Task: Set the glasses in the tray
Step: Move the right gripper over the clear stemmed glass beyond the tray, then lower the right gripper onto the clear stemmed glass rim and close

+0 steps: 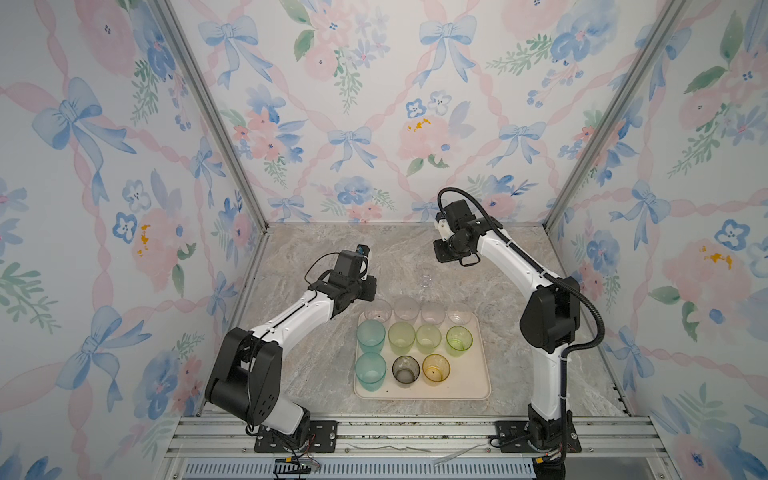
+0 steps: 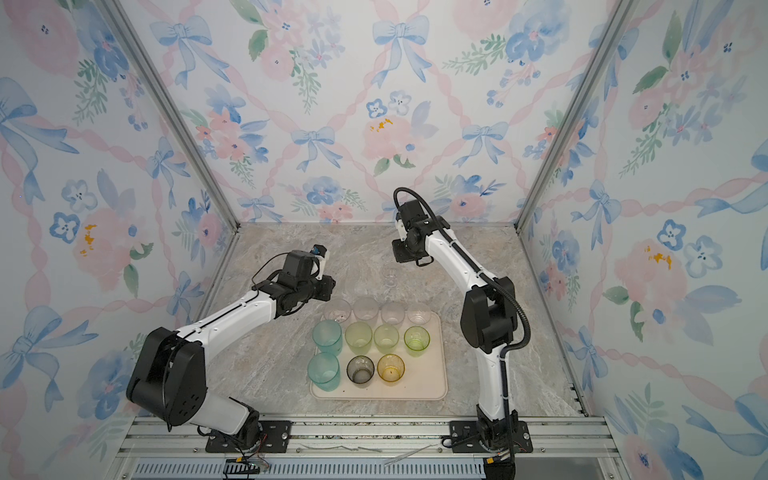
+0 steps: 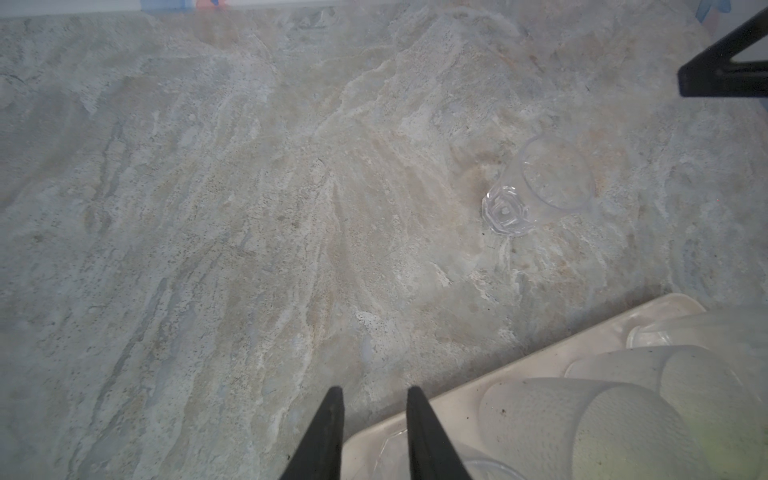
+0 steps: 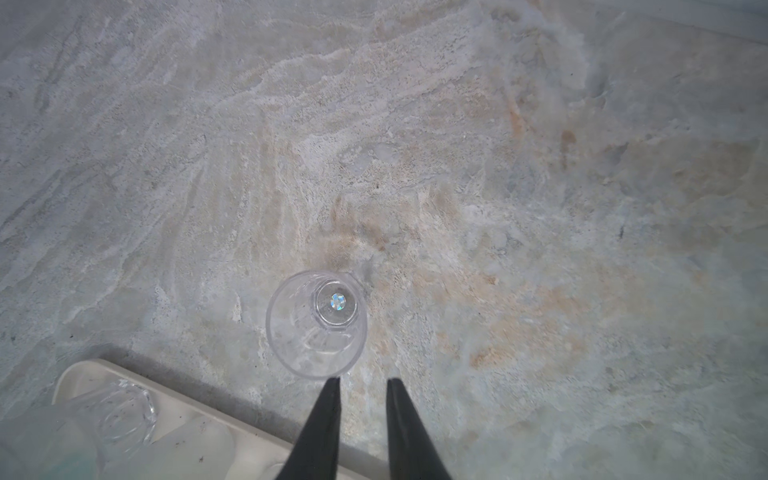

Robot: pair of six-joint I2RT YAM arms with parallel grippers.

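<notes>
Eleven glasses (image 1: pixel 370 334) stand in tray (image 1: pixel 469 374) | clear glass (image 4: pixel 316 324) left on counter (image 1: pixel 399 257), above tray in both top views | my right end effector (image 4: pixel 363 382) parted, empty, just short of it | left end effector (image 3: pixel 374 392) parted, empty

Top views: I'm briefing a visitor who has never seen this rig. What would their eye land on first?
Probably the wallpaper, loud with pink flowers and blue bows on all three walls. Next, the tumblers, teal, green, grey, amber and frosted, lined up in rows on the tray. Then one clear glass alone on the table beyond the tray, by the right hand.
</notes>
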